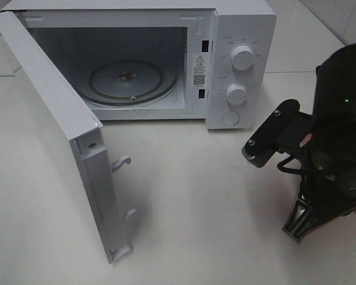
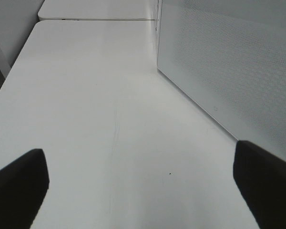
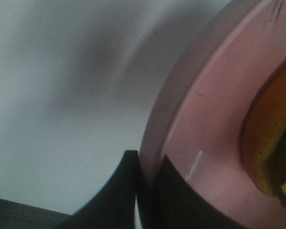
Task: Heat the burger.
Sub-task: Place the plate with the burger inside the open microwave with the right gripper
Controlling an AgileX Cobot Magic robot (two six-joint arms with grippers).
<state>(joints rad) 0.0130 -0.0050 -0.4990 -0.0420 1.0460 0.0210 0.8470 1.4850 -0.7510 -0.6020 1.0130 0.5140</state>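
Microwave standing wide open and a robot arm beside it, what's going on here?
The right gripper is shut on the rim of a pink plate carrying the burger. The microwave has its door swung open and its glass turntable bare, so the burger is not in yet. The left gripper hangs open over the table, holding nothing.

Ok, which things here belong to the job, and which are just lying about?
Job: burger, plate under it pinched at the rim by right gripper, microwave with its door open, turntable.
Not in use: left gripper, open over the table.
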